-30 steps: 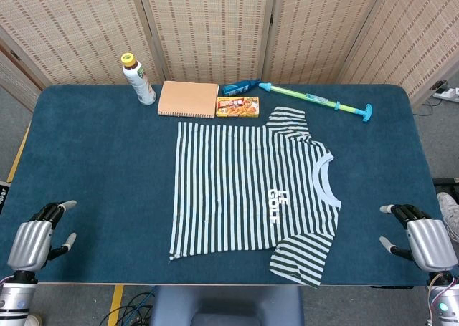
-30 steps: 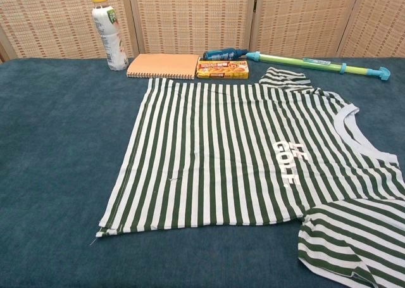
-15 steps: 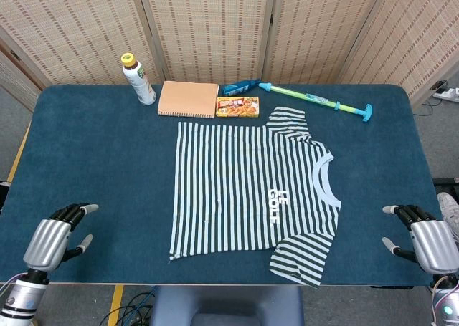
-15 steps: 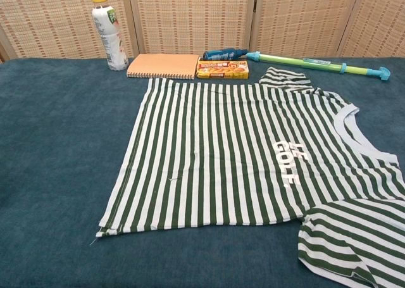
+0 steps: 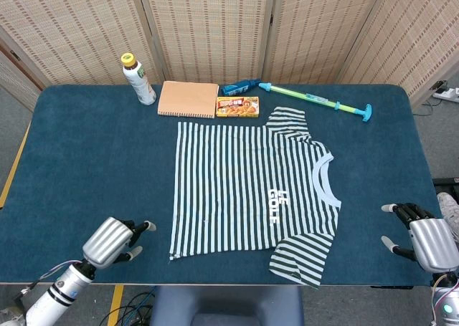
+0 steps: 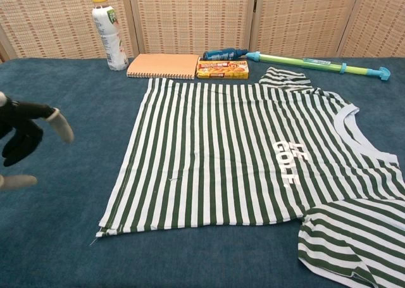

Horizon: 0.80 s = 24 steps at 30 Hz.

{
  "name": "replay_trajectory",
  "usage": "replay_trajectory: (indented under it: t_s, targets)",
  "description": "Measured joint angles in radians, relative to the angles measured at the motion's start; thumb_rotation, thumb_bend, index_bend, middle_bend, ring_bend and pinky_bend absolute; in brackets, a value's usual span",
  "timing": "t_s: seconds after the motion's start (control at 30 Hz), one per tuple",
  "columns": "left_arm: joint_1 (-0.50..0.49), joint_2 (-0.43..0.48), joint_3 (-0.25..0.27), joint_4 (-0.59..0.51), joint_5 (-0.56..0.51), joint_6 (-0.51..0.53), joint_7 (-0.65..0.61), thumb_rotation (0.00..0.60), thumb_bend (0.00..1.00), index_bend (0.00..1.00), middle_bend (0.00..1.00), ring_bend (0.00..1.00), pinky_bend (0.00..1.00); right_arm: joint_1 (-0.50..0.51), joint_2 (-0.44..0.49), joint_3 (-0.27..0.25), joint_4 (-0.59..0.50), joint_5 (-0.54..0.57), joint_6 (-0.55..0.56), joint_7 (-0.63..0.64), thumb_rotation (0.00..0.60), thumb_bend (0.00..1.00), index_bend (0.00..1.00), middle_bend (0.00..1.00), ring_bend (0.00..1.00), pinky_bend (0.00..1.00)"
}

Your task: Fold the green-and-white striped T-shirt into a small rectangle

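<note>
The green-and-white striped T-shirt (image 5: pixel 247 186) lies flat on the blue table, collar toward the right, hem toward the left; in the chest view the T-shirt (image 6: pixel 240 155) fills the middle. My left hand (image 5: pixel 112 241) hovers near the front edge, just left of the shirt's near hem corner, fingers spread and holding nothing; the left hand (image 6: pixel 25 142) shows blurred at the chest view's left edge. My right hand (image 5: pixel 423 240) sits at the table's front right corner, fingers apart and empty, well clear of the shirt.
Along the back edge stand a bottle (image 5: pixel 138 79), an orange notebook (image 5: pixel 188 99), a snack box (image 5: pixel 238 107), a blue bottle lying down (image 5: pixel 240 87) and a green water squirter (image 5: pixel 315 99). The blue table (image 5: pixel 93 161) is bare left of the shirt.
My left hand has moved right along the front edge toward the shirt's near hem corner and now enters the chest view. The right hand has barely shifted.
</note>
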State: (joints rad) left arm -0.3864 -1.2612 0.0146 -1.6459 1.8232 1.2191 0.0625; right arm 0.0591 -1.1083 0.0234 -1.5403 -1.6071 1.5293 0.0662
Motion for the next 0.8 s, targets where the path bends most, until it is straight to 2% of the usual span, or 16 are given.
replay_trajectory:
  t_s: [0.13, 0.43, 0.8]
  targets:
    - [-0.032, -0.064, 0.001, 0.023, 0.006, -0.041, 0.039, 0.600, 0.25, 0.40, 0.87, 0.81, 0.97, -0.002, 0.001, -0.001, 0.000, 0.003, 0.000, 0.000, 0.600, 0.17, 0.31, 0.39, 0.34, 0.48]
    - [-0.079, -0.191, 0.009, 0.089, -0.016, -0.111, 0.121, 0.600, 0.25, 0.40, 0.89, 0.83, 0.98, -0.005, 0.001, -0.004, -0.001, 0.011, -0.006, -0.002, 0.600, 0.17, 0.31, 0.39, 0.34, 0.48]
    - [-0.091, -0.256, 0.012, 0.112, -0.107, -0.158, 0.233, 0.600, 0.25, 0.39, 0.89, 0.84, 0.98, -0.006, -0.002, -0.006, 0.001, 0.017, -0.011, -0.002, 0.600, 0.17, 0.31, 0.39, 0.34, 0.48]
